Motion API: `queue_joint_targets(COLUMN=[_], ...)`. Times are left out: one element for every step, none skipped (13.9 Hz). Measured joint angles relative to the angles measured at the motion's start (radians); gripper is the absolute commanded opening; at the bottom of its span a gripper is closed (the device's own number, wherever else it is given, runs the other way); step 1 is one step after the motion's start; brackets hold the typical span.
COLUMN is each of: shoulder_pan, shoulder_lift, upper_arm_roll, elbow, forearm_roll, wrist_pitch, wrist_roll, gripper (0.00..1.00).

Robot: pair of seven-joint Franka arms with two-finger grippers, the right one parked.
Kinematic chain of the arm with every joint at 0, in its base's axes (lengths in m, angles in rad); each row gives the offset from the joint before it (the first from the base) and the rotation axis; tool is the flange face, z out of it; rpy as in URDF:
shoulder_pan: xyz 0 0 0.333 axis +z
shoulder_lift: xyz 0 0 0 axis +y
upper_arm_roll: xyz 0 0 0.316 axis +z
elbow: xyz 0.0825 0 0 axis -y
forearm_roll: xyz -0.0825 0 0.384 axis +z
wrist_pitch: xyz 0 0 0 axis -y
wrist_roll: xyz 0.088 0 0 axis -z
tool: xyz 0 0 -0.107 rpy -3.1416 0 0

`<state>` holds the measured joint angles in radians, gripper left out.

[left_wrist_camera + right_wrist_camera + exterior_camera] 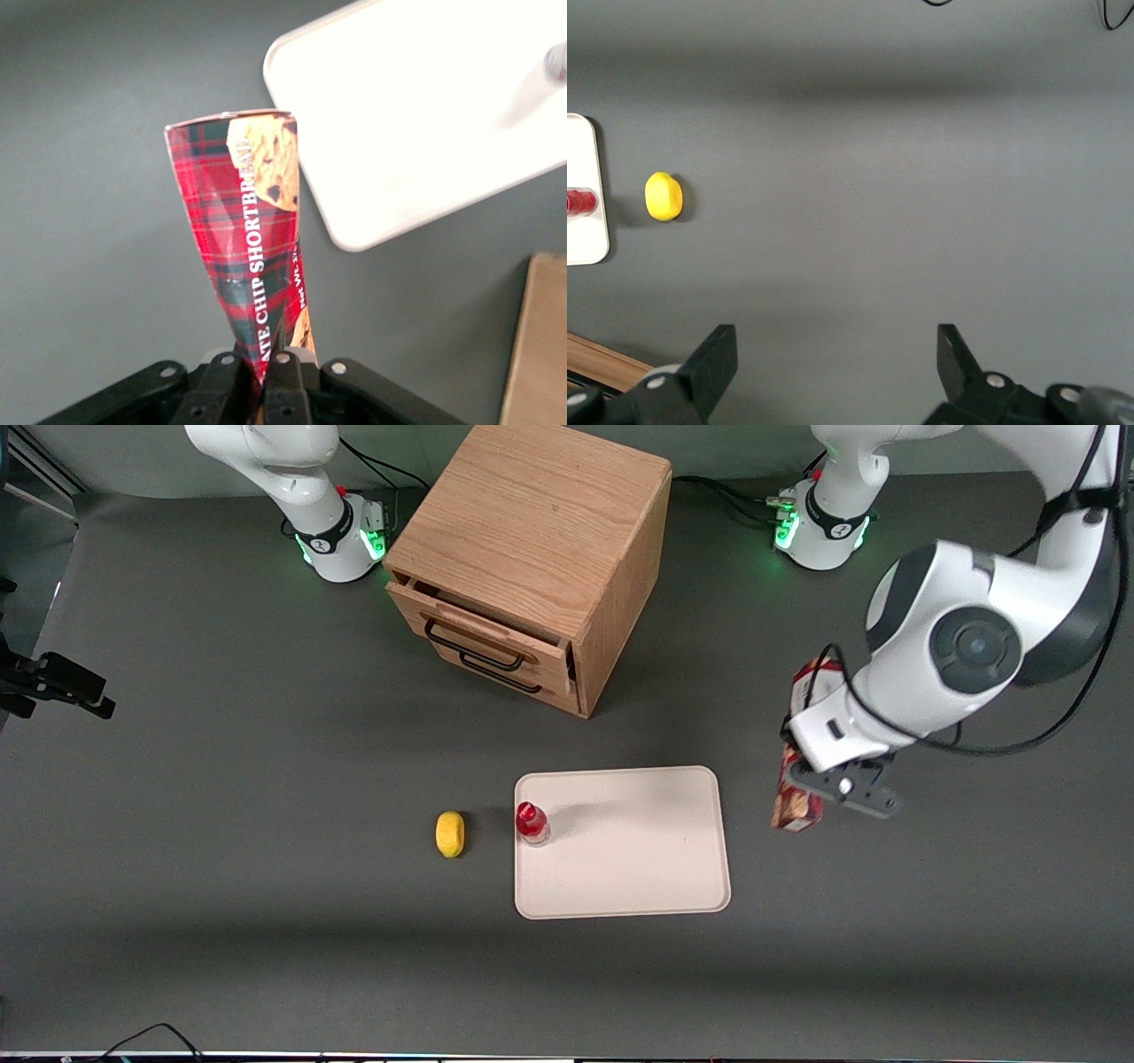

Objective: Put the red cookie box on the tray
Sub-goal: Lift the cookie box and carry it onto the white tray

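the left gripper (828,779) sits at mid right of the front frame, its fingers (282,390) pinching the red cookie box (257,257) around its middle. the box hangs above the grey table (221,779), just beside the tray (638,868) and apart from it, toward the working arm's end. its tartan side reads "…te chip shortbread" in white, with cookie pictures; smaller print beginning "net wt" is too small to read. a small red-capped bottle (531,823) stands on the tray's edge, a yellow lemon-like object (450,833) lies beside it on the table. the wooden drawer cabinet (532,558) fills the upper centre.
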<state>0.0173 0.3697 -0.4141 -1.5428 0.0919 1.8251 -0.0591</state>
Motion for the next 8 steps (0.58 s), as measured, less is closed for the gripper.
queue_joint_targets(shoulder_pan=[-0.025, -0.048, -0.070, -0.089, -0.103, -0.114, -0.123, -0.132], shoulder_lift=[0.068, 0.137, 0.203, 0.262, 0.311, 0.350, 0.381, 0.403], upper_arm_roll=[0.000, 0.000, 0.001, 0.001, 0.002, 0.003, 0.010, 0.022], elbow=[0.059, 0.117, 0.169, 0.208, 0.231, 0.244, 0.250, 0.254], forearm_roll=[0.018, 0.045, 0.076, 0.103, 0.123, 0.136, 0.141, 0.145], wrist_pitch=[0.001, 0.007, 0.024, 0.055, 0.098, 0.136, 0.166, 0.189], wrist_roll=[-0.038, -0.074, -0.110, -0.150, -0.187, -0.215, -0.234, -0.249], gripper=[0.00, 0.00, 0.00, 0.00, 0.00, 0.00, 0.00, 0.00])
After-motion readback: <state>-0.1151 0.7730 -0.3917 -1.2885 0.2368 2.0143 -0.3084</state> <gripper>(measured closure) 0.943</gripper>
